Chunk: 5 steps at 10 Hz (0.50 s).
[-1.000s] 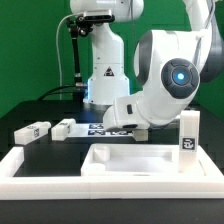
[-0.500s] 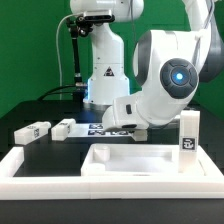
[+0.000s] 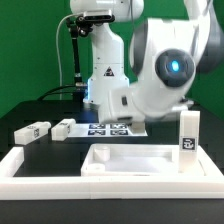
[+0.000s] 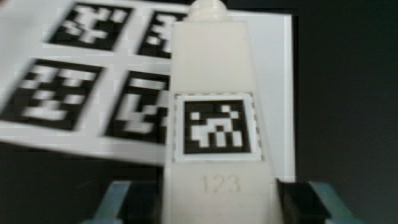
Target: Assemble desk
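In the wrist view a white square desk leg (image 4: 217, 110) with a black-and-white tag runs lengthwise out from between my jaws, and my gripper (image 4: 219, 205) is shut on its near end. It hangs over the marker board (image 4: 89, 75). In the exterior view the arm's bulky wrist hides the gripper, but this leg's end shows below it. The desk's white rimmed panel (image 3: 130, 160) lies flat at the front. Two more legs (image 3: 32, 131) (image 3: 64, 128) lie on the black table at the exterior view's left. Another leg (image 3: 189, 133) stands upright at the exterior view's right.
A low white border rail (image 3: 110, 186) runs along the front and up the exterior view's left side. The marker board (image 3: 108, 128) lies behind the panel. The arm's base (image 3: 105, 70) stands at the back before a green backdrop.
The jaws closed on the leg. The arm has since risen and shifted slightly toward the exterior view's left, uncovering the marker board beneath it.
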Motion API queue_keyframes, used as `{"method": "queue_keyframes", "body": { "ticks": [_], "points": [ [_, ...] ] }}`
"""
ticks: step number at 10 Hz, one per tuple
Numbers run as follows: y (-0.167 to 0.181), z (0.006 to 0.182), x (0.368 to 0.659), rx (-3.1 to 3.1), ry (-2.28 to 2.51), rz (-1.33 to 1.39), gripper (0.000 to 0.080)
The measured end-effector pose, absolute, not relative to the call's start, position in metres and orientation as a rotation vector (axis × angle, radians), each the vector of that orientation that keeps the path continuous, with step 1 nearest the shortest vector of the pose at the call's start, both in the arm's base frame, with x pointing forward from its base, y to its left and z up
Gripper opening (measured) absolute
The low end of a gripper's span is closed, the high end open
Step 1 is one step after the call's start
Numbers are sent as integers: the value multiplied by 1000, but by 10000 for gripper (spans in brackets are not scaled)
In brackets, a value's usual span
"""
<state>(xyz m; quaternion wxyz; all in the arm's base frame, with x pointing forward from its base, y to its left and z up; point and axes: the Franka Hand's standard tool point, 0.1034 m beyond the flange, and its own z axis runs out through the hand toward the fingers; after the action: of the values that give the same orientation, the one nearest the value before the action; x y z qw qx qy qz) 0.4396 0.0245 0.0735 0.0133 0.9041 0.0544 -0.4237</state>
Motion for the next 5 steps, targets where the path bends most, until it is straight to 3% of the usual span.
{"method": "queue_keyframes", "body": {
  "ticks": [2, 5],
  "points": [
    [0, 97, 451, 2862, 186, -1289, 290],
    [-13, 87, 461, 2937, 248, -1099, 290]
  ]
}}
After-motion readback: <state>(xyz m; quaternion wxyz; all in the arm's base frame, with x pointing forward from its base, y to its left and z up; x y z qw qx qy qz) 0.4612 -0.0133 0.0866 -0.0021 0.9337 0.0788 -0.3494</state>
